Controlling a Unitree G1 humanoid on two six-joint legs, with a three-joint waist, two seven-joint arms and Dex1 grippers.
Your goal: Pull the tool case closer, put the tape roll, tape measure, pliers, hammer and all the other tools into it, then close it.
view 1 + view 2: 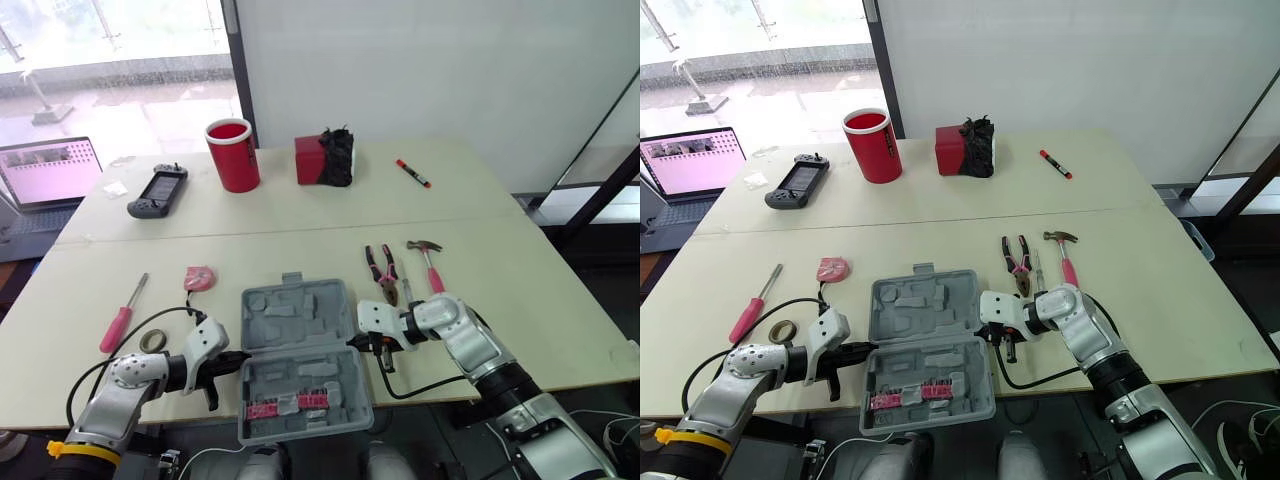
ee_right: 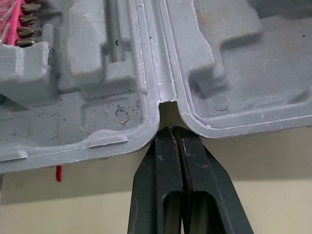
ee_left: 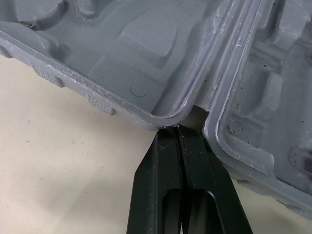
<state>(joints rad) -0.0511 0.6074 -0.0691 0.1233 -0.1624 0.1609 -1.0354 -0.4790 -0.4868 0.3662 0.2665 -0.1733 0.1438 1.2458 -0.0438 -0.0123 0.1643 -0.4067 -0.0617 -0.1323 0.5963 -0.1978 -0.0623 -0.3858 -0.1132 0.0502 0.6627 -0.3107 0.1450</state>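
- The open grey tool case (image 1: 300,350) lies at the table's near edge, between the two grippers.
- The left gripper (image 3: 179,132), fingers pressed together on nothing, noses into the hinge notch on the case's left side.
- The right gripper (image 2: 176,131), fingers likewise pressed together, meets the notch on the right side.
- The pliers (image 1: 383,270) and hammer (image 1: 430,262) lie just beyond the case's right side, and the tape measure (image 1: 199,277) lies beyond its left.
- The tape roll (image 1: 152,341) lies inside the bend of the left arm's cable.

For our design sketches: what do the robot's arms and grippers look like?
The left arm and right arm have silver-grey and white shells, black joints and a looping black cable each; a yellow band rings the left. The left gripper and right gripper each have two black fingers.
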